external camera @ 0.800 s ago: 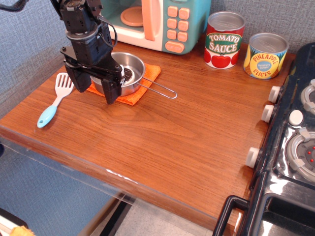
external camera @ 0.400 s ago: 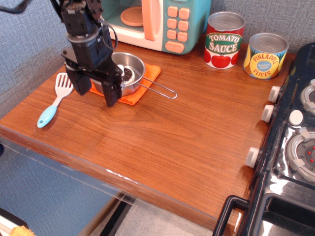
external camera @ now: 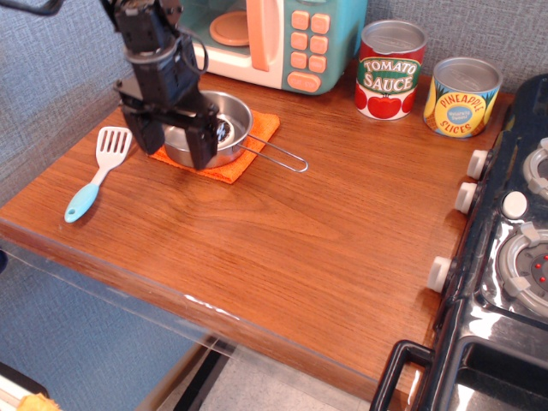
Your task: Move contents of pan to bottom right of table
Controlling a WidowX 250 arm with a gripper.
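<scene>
Item: mushroom [external camera: 223, 130]. Small toy piece, dark ribbed gills just visible; it lies inside the pan [external camera: 235, 111], toward the pan's right side, largely hidden by the arm.

Item: pan. Shiny steel, wire loop handle pointing to the right. It stands on an orange cloth [external camera: 257, 137] near the back left corner of the surface [external camera: 282, 231].

Item: gripper [external camera: 175, 141]. Black, poised over the front left part of the pan. Its fingers [external camera: 204, 147] are spread apart and hold nothing; one reaches down at the pan's front rim, the other at the pan's left side, above the cloth. The mushroom sits just beside the nearer finger, on its far side, apparently not between the two. Whether finger and mushroom touch cannot be told.

Progress: nothing delivered. The mushroom is not yet grasped, and the front right corner of the surface, by the stove [external camera: 514, 257], is well apart from it. Remaining, by judgement: straddle the mushroom, close, lift, carry across, release.

Other stock: spatula [external camera: 96, 171] at the left edge; toy microwave [external camera: 274, 34] and two cans [external camera: 428, 77] along the back edge.
</scene>
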